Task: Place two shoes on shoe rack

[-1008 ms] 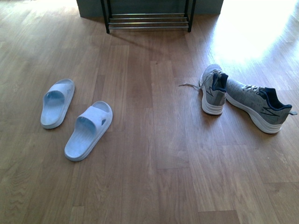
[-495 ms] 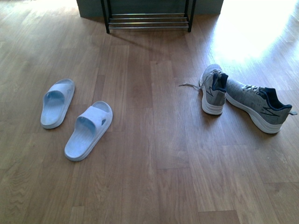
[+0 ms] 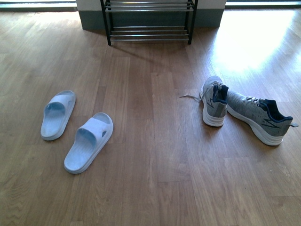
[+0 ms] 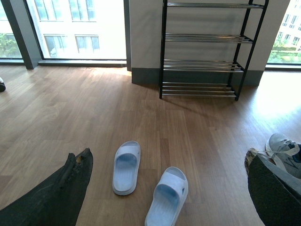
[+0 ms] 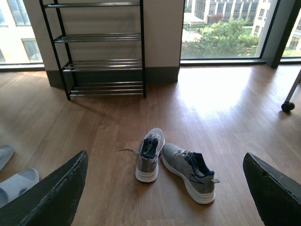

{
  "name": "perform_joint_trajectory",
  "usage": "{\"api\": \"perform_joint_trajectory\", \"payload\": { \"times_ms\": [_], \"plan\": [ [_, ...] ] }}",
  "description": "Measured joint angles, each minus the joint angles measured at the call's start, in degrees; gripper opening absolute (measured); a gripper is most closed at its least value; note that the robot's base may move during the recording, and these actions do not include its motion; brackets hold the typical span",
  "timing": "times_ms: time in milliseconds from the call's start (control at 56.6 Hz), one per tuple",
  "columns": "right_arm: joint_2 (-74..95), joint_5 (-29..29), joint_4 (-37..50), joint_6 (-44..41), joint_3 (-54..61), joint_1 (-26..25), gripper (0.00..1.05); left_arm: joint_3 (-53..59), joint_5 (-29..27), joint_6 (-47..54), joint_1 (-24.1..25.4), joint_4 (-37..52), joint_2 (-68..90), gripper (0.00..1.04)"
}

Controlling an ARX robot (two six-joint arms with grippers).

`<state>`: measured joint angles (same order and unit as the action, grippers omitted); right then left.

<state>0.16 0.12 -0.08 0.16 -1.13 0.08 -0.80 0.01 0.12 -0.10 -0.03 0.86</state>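
Both pairs sit out in front of the shoe rack (image 3: 149, 21), neither on it yet. The pale blue slides (image 3: 88, 142) lie side by side, well short of the rack and off past its left end. The grey sneakers (image 3: 214, 102) lie off past its right end, close together, one toe pointing at the rack, the other angled across. The left gripper (image 4: 167, 157) is spread wide and holds nothing. The right gripper (image 5: 164, 156) is just as wide, also empty.

Both pincers spread wide
The left pincer (image 4: 167, 156) and the right pincer (image 5: 164, 157) each hold their two dark, rough-edged fingers (image 4: 59, 190) far apart, one at either side of its wrist view.
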Motion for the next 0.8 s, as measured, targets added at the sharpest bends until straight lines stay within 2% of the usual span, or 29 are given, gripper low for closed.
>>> {"api": "perform_joint_trajectory", "payload": {
  "times_ms": [795],
  "plan": [
    [0.0,-0.04,0.0,0.0,0.0,0.0,0.96,0.0,-0.02,0.0,0.0,0.0,0.0,0.95]
  ]
}}
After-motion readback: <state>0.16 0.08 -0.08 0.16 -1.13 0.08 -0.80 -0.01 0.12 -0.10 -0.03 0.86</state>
